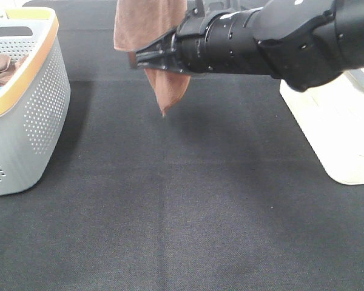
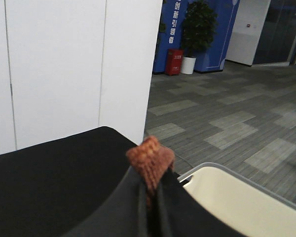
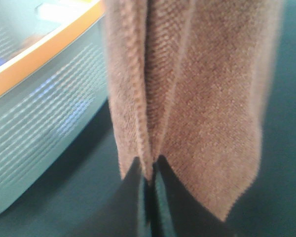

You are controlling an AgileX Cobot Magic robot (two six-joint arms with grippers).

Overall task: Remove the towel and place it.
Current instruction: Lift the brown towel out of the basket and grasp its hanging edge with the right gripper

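Note:
The reddish-brown towel hangs in the air above the black table, its lower corner pointing down. My right gripper reaches in from the right and is shut on the towel's hanging edge. The right wrist view shows its fingertips pinching a fold of the towel at the right gripper. My left gripper is shut on a bunched corner of the towel. The left gripper lies above the top edge of the exterior view.
A grey perforated basket with an orange rim stands at the left, a brown cloth bunched inside it. A cream-white bin sits at the table's right edge. Black cloth covers the table.

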